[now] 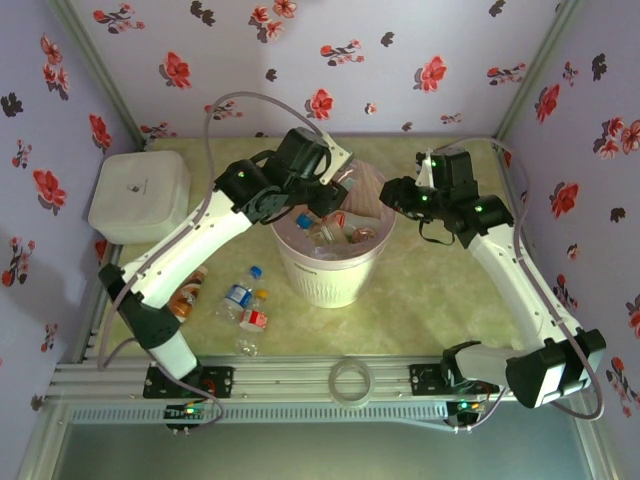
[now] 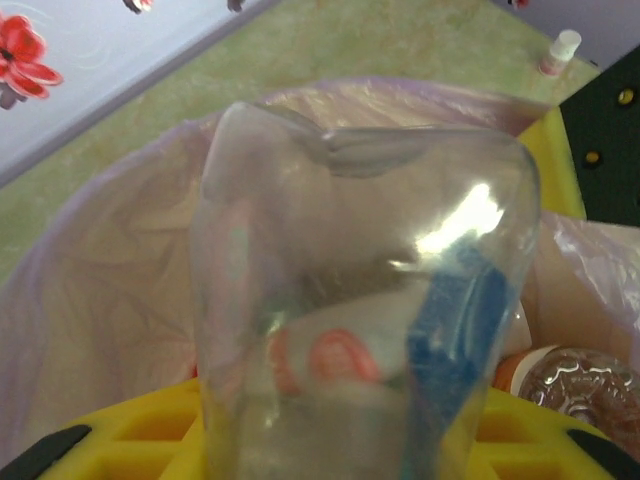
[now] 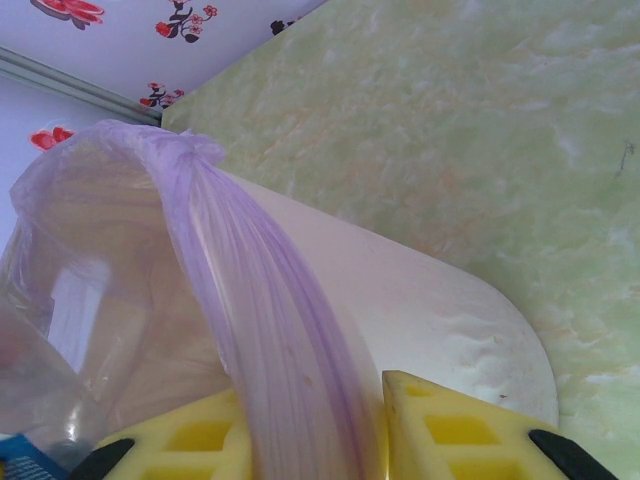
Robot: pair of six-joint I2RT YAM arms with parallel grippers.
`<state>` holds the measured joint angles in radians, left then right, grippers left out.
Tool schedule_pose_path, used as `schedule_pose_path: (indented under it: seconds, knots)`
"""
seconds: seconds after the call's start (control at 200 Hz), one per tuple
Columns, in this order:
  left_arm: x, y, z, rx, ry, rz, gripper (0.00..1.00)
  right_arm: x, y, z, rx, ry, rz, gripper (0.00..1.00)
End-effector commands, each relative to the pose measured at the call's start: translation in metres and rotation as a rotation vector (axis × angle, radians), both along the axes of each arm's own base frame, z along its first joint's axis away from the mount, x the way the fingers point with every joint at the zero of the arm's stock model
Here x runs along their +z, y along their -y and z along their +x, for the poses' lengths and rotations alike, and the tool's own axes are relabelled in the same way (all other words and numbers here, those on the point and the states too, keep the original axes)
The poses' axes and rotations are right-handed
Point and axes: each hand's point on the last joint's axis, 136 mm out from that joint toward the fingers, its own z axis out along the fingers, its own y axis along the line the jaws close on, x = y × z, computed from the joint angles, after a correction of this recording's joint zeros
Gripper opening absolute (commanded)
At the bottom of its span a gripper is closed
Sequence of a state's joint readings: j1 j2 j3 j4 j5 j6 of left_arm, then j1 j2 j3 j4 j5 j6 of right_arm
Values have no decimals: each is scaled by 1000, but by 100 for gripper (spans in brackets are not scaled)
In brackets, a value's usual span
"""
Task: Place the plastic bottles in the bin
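Observation:
The round white ribbed bin [image 1: 332, 270] with its pale pink liner [image 3: 270, 300] stands mid-table. My left gripper [image 1: 322, 200] hovers over its mouth, shut on a clear plastic bottle [image 2: 370, 300] with a blue label, held between the yellow fingers [image 2: 110, 430]. Several bottles [image 1: 345, 233] lie inside the bin; one crinkled clear one [image 2: 575, 385] shows below. My right gripper [image 3: 315, 430] is shut on the bin's right rim and liner, seen from above at the right gripper [image 1: 392, 195]. Left of the bin lie an orange-brown bottle [image 1: 189, 292], a blue-capped one [image 1: 238, 293] and a red-labelled one [image 1: 255, 318].
A white rounded-square box [image 1: 140, 195] sits at the far left. A small white-capped bottle [image 2: 556, 52] stands on the table beyond the bin. A ring of tape [image 1: 352, 380] lies at the near rail. Flowered walls close in the back and sides.

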<state>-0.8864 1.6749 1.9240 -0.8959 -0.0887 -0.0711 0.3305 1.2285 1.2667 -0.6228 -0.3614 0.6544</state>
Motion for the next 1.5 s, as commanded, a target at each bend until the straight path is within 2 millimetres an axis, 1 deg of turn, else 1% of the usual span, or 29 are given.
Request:
schedule_pose_path:
  seconds: [0.0,0.225,0.36,0.66,0.755,0.765,0.895,0.99,1.105,1.235,1.3,1.33,1.42,1.495]
  knots:
    - [-20,-1,-12,-34,-69,41,0,22,-3,-2,3,64,37,30]
    - [-59,-1,-16,-46,-152,103,0,19,-4,-1,8,57,38,30]
    - [-77,1,-16,-52,-187,128,0,19,-4,-1,8,59,37,30]
    - [-97,7,-15,-73,-237,145,0,19,-2,-3,4,57,32,30]
    - [-97,7,-14,-68,-241,144,0,19,-2,-3,3,57,32,30]
    - [-97,7,-14,-68,-240,144,1,19,-2,-3,3,57,31,30]
    - [-90,6,-15,-69,-230,132,39,19,-2,-3,2,54,31,30]
    - [-83,6,-15,-71,-216,120,57,19,-2,-3,2,55,31,30]
    - [-70,5,-16,-67,-201,94,71,19,-2,-3,2,55,33,30]
    - [-52,4,-17,-67,-167,50,80,19,-2,-3,3,55,35,30]
    - [-39,1,-20,-65,-146,25,83,18,-3,-2,5,52,36,30]
    - [-27,3,-18,-68,-115,-10,84,18,-3,-3,6,51,35,30]
    - [1,-4,-23,-58,-81,-64,84,19,-3,-3,6,54,36,30]
    - [32,-18,-28,-35,-21,-116,86,19,-3,-3,6,54,35,30]
